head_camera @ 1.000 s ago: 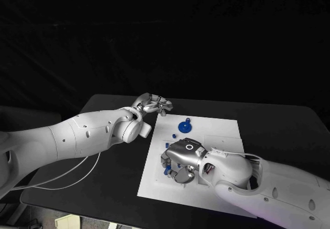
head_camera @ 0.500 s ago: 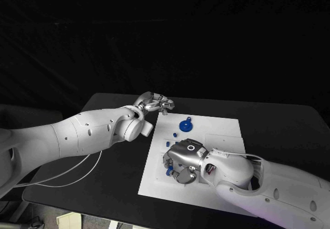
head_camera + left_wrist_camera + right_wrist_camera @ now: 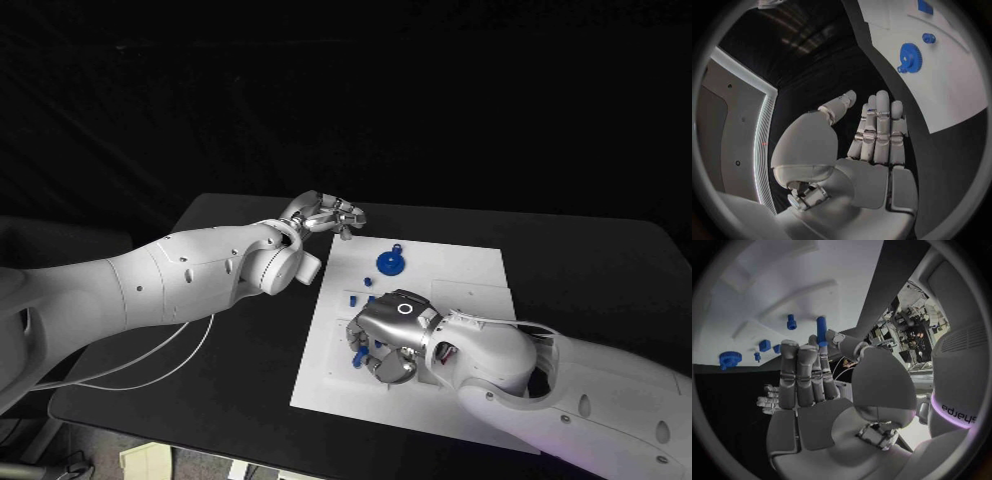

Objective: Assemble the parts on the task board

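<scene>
1. Risk, slip: the right hand point(image 3: 811, 390) pinches a slim blue pin point(image 3: 821, 331) between thumb and fingertips; the rest of its fingers lie straight. Only the pin's lower end is caught. Judged: a light hold on a thin round part may let it tilt or drop as it is lowered to the white board point(image 3: 462, 275).

2. Risk, blind placement: in the head view the right hand point(image 3: 392, 335) sits over the near-left part of the board and covers whatever seat lies under it. Which hole the pin is meant for cannot be told. A misaligned push could jam the pin or skate it across the board.

3. Risk, knock-on: small blue pieces point(image 3: 351, 298) lie just beside the right hand, at the board's left margin. Judged: a sideways move of the hand could sweep them off onto the worktop point(image 3: 245, 330).

4. Risk, board shift: nothing visible pins the board down; a hard press might slide it.

5. Left hand point(image 3: 326, 213): holds nothing, fingers extended and close together, thumb apart. It hovers over the worktop beyond the board's far-left corner, clear of the parts.

6. Positions: blue gear point(image 3: 388, 264) stands on the far half of the board, between the two hands, touched by neither; in the left wrist view the gear point(image 3: 910, 57) lies well ahead of the fingertips, with a smaller round blue piece point(image 3: 928, 38) beside it. The pin is in the right hand, above the board.
</scene>
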